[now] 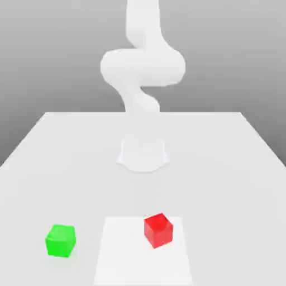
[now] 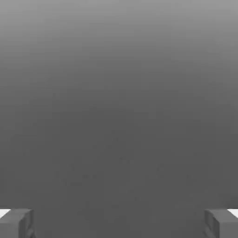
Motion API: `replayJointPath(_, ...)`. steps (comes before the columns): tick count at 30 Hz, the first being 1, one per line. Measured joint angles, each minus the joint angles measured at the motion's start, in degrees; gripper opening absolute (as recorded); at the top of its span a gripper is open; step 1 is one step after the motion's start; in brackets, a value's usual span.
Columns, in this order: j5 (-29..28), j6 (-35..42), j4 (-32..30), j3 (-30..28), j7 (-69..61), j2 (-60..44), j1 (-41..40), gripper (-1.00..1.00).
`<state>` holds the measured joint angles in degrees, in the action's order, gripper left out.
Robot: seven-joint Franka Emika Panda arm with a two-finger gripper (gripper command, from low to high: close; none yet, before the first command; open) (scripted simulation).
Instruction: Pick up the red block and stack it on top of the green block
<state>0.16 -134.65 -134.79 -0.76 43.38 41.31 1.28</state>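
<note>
With your gripper (image 2: 119, 223) spread wide and holding nothing, bring it down squarely over the small smooth red cube (image 1: 158, 229) resting on the pale square mat (image 1: 111, 262), well apart from the small smooth green cube (image 1: 60, 241) toward the exterior view's left.

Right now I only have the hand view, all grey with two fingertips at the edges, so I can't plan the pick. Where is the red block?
Observer: The red block rests on a paler square patch of the table, toward the exterior view's right of that patch.
Operator: And the green block?
Observer: The green block sits on the table to the exterior view's left of the patch, apart from the red one.
Operator: Is anything stacked yet?
Observer: No, both cubes rest on the surface. The gripper holds nothing between its wide-apart fingers.
</note>
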Motion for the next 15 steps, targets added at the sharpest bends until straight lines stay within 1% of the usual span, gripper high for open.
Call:
replayJointPath(8, 0.72, -10.65, -10.80, -2.21, -9.25, -17.19, 4.30, 0.00)
replayJointPath(15, 0.94, -19.98, -20.22, -2.77, -17.02, -32.26, 6.88, 0.00)
